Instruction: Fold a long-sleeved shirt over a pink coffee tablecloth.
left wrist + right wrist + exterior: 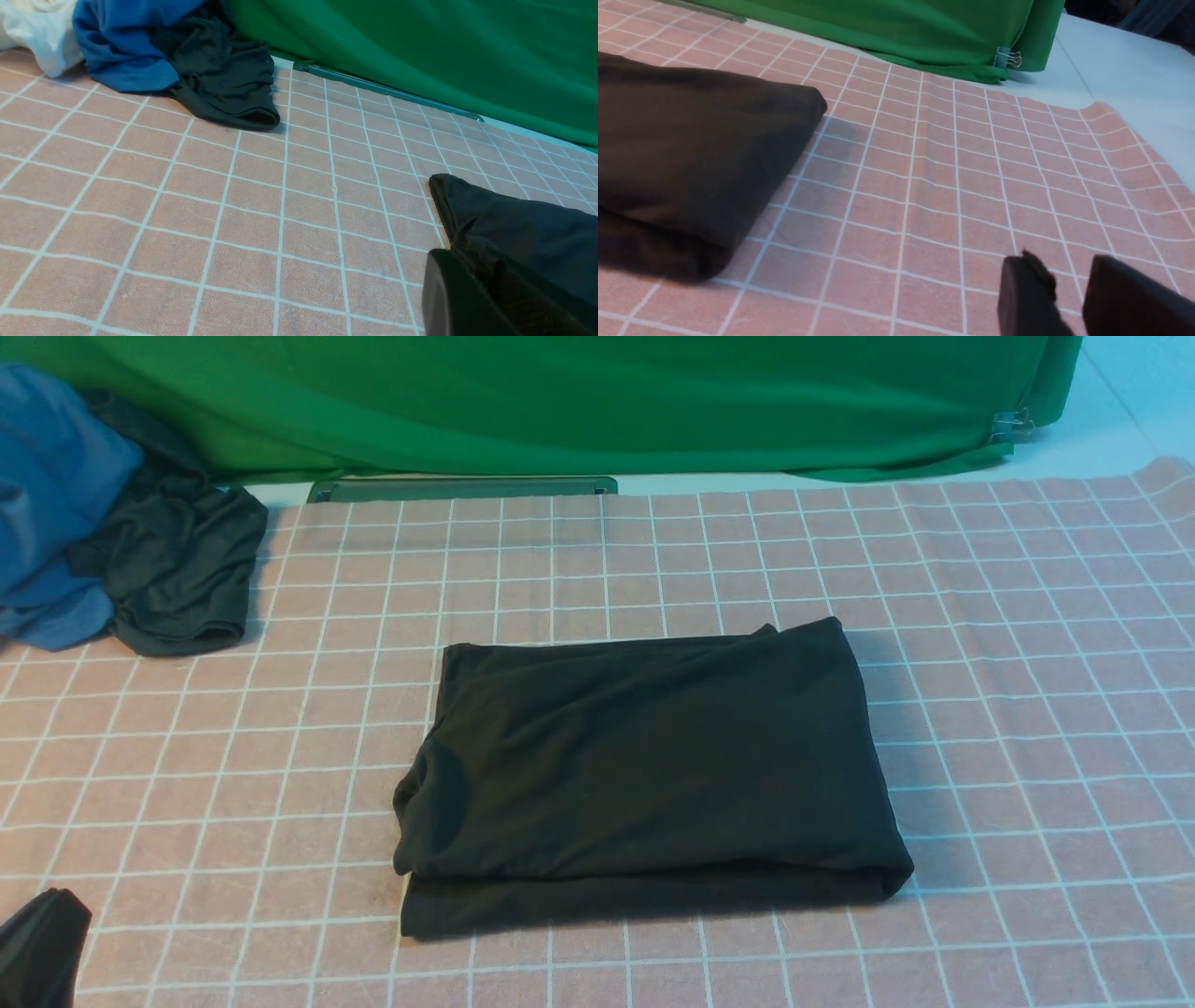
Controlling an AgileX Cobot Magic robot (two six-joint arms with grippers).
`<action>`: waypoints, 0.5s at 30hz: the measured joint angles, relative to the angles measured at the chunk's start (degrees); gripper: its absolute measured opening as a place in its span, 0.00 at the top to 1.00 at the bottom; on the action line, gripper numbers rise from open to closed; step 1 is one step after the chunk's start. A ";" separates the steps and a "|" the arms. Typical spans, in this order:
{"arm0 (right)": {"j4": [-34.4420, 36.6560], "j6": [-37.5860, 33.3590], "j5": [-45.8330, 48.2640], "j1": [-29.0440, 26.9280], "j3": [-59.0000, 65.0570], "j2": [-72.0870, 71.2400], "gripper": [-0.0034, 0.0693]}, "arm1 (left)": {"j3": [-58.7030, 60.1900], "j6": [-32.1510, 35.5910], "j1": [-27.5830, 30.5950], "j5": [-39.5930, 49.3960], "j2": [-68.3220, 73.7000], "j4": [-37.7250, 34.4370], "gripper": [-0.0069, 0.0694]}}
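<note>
The pink coffee tablecloth (1008, 616), gridded in thin white squares, covered nearly the whole table (1134, 392), whose pale bare top showed only past the cloth's far edge. A green cloth (560, 401) hung as a backdrop behind it, pinned by a metal clip (1013, 425) at its far right corner. The long-sleeved shirt (644, 775) lay folded into a thick black rectangle at the middle of the tablecloth, between the two end effectors and ahead of both. A blue garment (47, 523) and a smaller dark garment (182, 569) were heaped well ahead of the left end effector (481, 303), with a white fabric (37, 32) beside them. The left end effector sat clenched and empty, well above the tablecloth, to the left of the shirt and nearer than it. The right end effector (1069, 294) stood released, its fingers (1024, 294) parted with bare tablecloth showing between them, grasping nothing, the shirt lying off to its left.
</note>
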 joint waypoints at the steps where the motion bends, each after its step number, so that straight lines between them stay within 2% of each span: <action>1: 0.00 0.00 0.00 0.00 0.00 0.00 0.63 | 0.00 0.00 0.00 0.00 0.00 0.00 0.87; 15: 0.00 0.67 0.00 0.00 0.00 0.00 0.63 | 0.00 0.00 0.00 0.00 0.00 0.00 0.87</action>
